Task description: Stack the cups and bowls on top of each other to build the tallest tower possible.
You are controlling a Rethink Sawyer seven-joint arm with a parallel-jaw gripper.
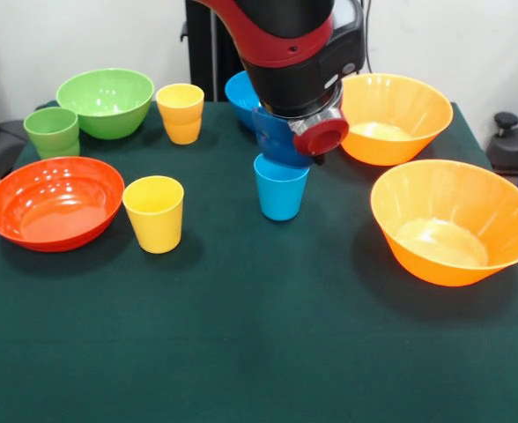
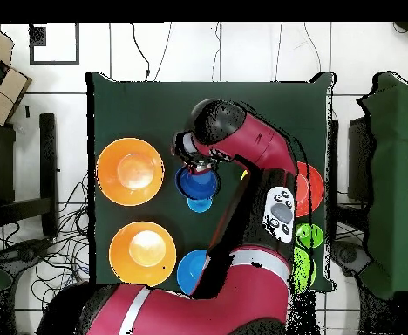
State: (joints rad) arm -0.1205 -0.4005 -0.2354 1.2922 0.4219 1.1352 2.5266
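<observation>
Small dark blue bowl [image 1: 277, 137] is held above light blue cup [image 1: 280, 188] under the gripper [image 1: 287, 132]; jaws' state cannot be told.

I find no text, label, brand, number or sign that I can read on my arm, on the cups and bowls, or on the table.

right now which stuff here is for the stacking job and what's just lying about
For the job:
- four cups: two yellow, light blue, green
- bowls: dark blue, light blue, green, red-orange, two orange

Lying about:
- cables on the floor
</observation>
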